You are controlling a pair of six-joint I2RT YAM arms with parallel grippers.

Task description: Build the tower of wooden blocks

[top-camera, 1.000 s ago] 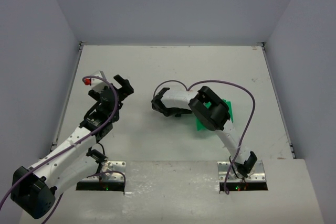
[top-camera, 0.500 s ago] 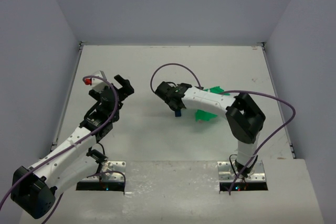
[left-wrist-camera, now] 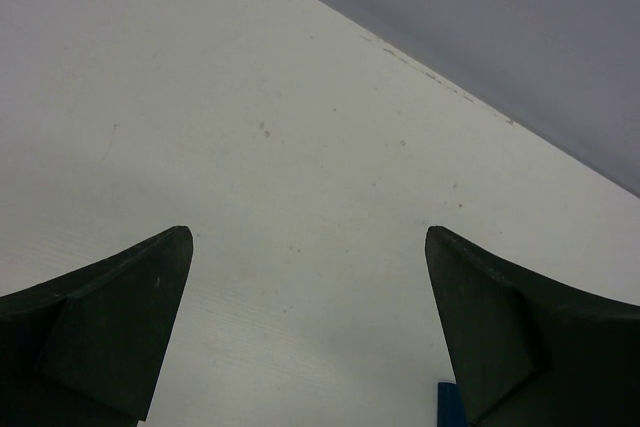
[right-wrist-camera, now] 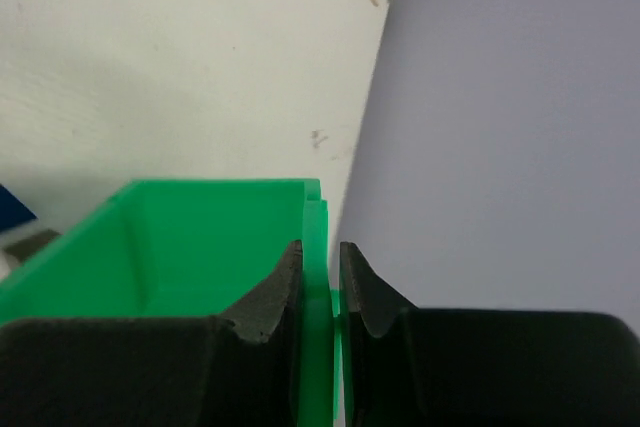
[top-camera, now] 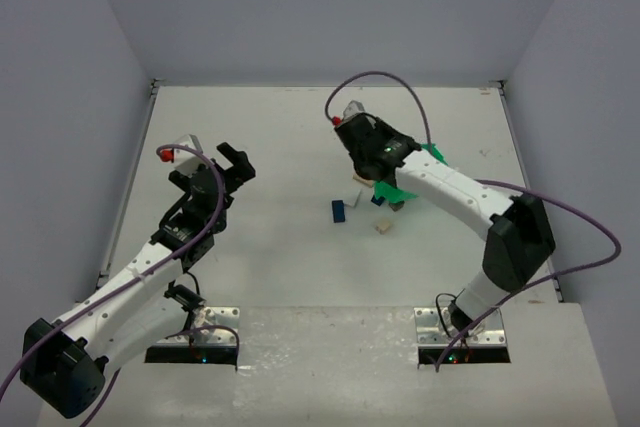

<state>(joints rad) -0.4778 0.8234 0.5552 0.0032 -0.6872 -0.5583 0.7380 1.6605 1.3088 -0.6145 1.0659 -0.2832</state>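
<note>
The right tool [right-wrist-camera: 320, 257] is closed tight, its two fingers pinching the side wall of the green bin [right-wrist-camera: 200, 237], which it holds lifted off the surface [top-camera: 280, 127], and tipped as far as the overhead view lets me judge. It grips no block. The left tool [left-wrist-camera: 308, 247] is spread wide and empty, hovering over bare surface on the left side. As for the task, building looks not yet begun: nothing is stacked on anything, and the pieces lie loose and separate near the middle of the surface. A dark blue piece [top-camera: 339, 211] lies flat on the near-left side of the bin, a tan cube [top-camera: 384, 228] sits a little nearer the arm bases, and what seems to be the pale plank [top-camera: 360, 189] rests just beside the bin; a small dark bit between them is too small to name. All the stacking remains, and the bin must first be let go. The pieces lie close under the right tool and well apart from the left one, whose wrist camera catches only a blue corner at its bottom edge.
</note>
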